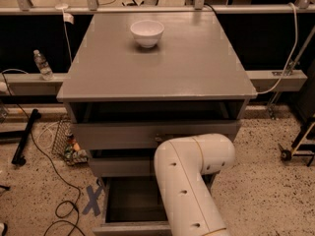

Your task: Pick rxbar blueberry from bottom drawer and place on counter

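Jaws out of view, hidden somewhere below the thick white robot arm (189,181) at the near edge; open or closed, cannot tell. Dark blue-black snack bar wrapper not visible either, likely under that arm inside the pulled-out grey bottom drawer (129,227). Probably at the grasp. Best to lift straight up, clear of the drawer walls, then over onto the smooth grey bench (162,73), well apart from the small white bowl (147,32) at the far side.
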You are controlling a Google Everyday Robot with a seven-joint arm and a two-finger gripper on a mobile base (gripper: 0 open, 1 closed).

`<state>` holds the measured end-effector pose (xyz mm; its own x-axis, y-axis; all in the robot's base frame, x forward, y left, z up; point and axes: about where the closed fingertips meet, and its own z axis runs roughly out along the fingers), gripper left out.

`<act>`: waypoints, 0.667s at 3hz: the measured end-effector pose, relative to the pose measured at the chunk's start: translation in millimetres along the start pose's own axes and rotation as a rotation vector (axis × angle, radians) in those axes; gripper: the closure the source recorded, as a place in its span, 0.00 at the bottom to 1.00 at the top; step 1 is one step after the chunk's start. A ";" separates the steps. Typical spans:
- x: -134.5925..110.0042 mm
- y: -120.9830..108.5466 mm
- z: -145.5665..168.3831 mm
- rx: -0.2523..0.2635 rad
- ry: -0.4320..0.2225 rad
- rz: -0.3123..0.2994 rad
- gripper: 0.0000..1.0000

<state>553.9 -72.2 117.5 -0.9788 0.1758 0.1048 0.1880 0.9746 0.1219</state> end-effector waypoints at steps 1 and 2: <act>0.6 -1.8 -1.6 0.001 -0.004 0.003 1.00; 8.9 -28.1 -22.4 0.016 -0.062 0.054 1.00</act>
<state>541.7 -101.2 137.2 -0.9706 0.2356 0.0498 0.2396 0.9656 0.1015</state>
